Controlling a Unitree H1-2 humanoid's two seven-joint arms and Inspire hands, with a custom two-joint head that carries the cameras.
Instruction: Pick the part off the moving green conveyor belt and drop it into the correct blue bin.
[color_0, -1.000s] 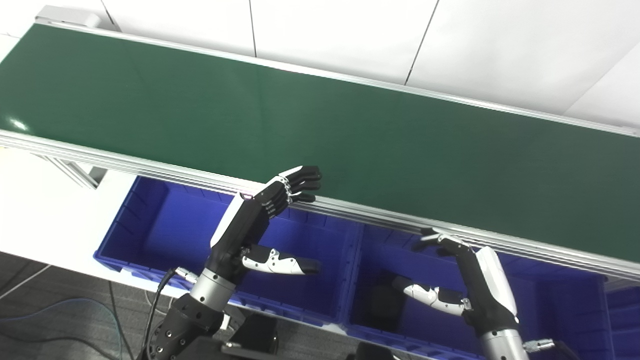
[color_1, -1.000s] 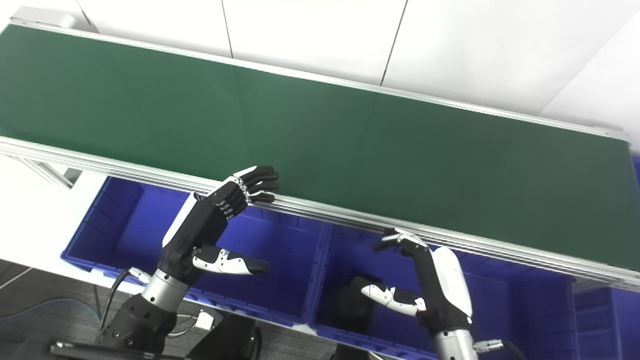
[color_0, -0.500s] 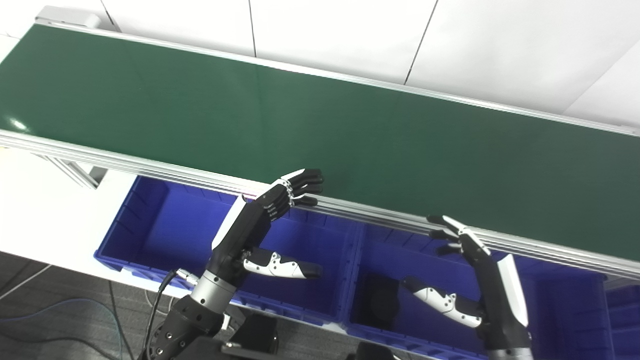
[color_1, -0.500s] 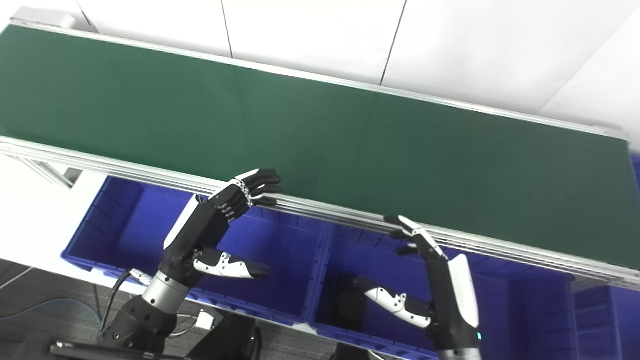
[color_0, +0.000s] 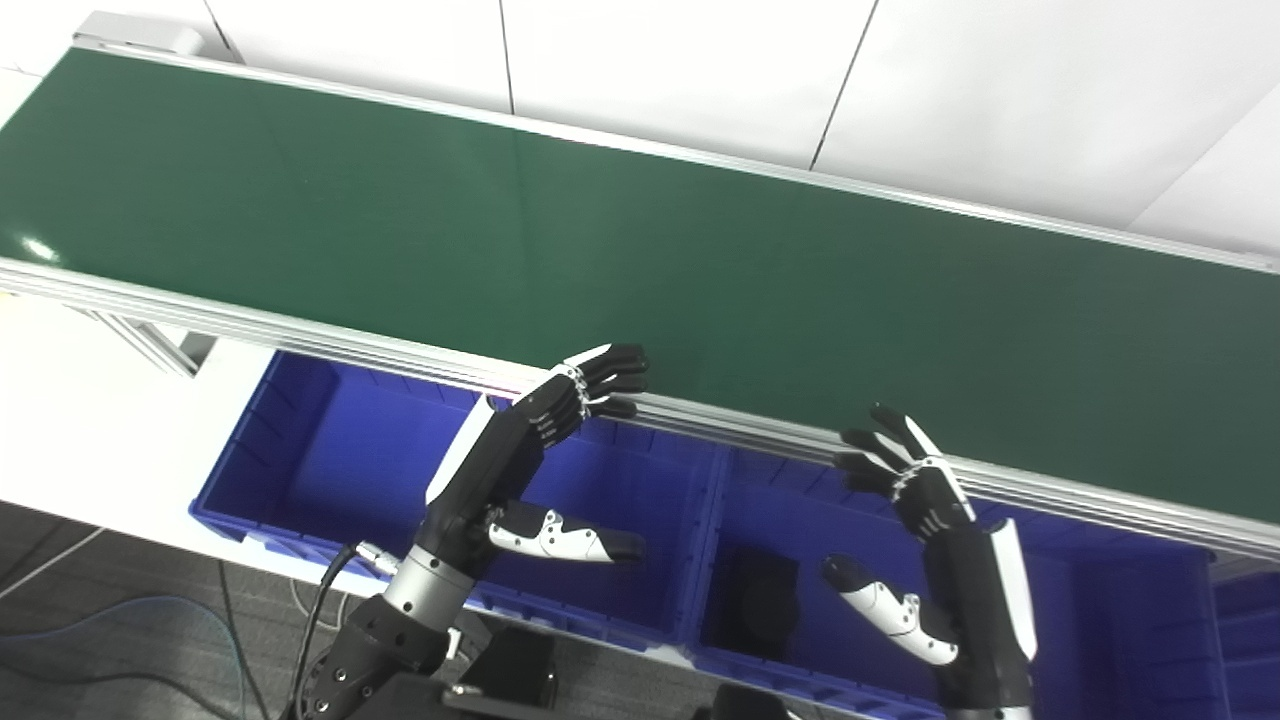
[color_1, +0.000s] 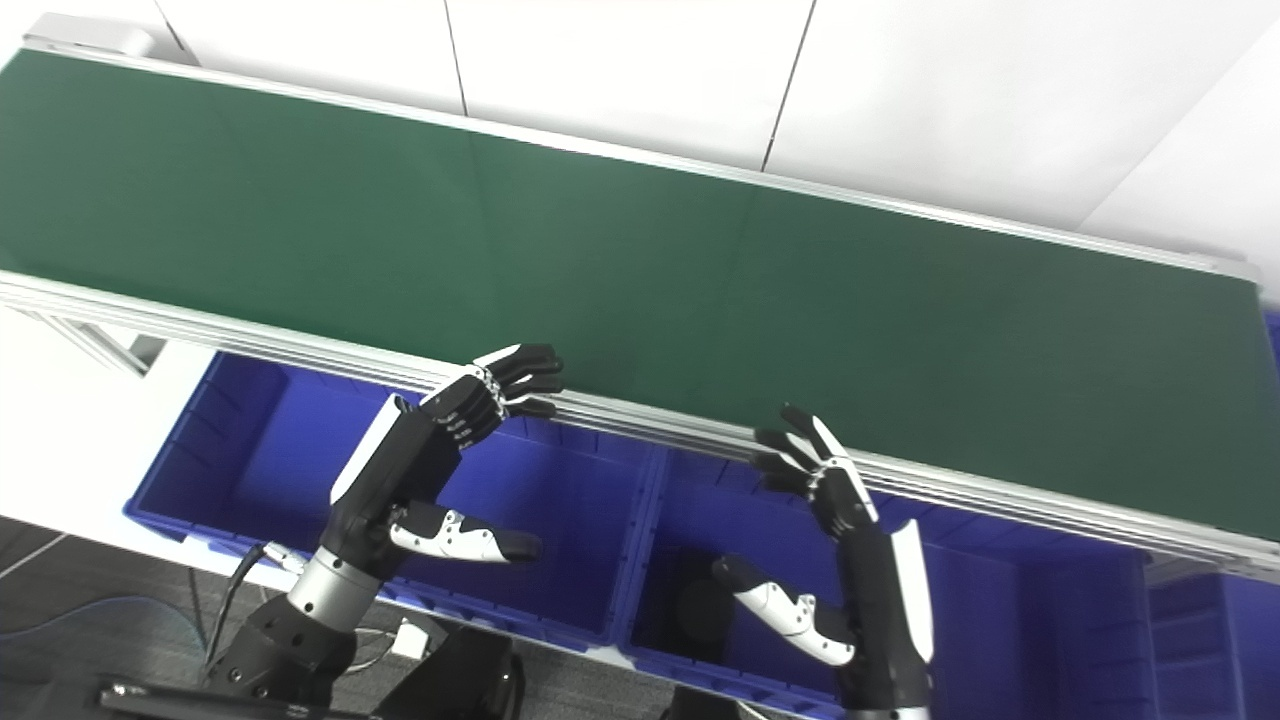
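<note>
The green belt (color_0: 640, 260) runs slantwise across the view, edged on both long sides by a pale metal rail (color_0: 740, 430). Its dark green surface shows only a faint glare near the left end.

Below the near rail stand blue bins side by side. The left bin (color_0: 300, 470) shows only its ribbed blue walls and floor where it is not hidden by the arm. The right bin (color_0: 790, 500) holds the part (color_0: 762, 605) — a dark, nearly black block lying on the bin floor near the front wall, close to the divider between the two bins. Its outline looks boxy with a rounded lower end, but it sits in shadow and finer detail cannot be made out. It touches neither hand.

The left hand (color_0: 510, 470) is raised over the left bin, fingers (color_0: 610, 370) stretched forward together with their tips at the near rail, thumb held out apart to the side — released, holding nothing.

The right hand (color_0: 950, 560) is raised over the right bin, its fingers (color_0: 890, 450) spread upward like a fan in front of the near rail and the thumb standing off to the left, above and just right of the part. It too is released and holds nothing.

A white wall (color_0: 900, 80) lies beyond the belt, and a dark cable (color_0: 310, 620) trails by the left arm's base.
</note>
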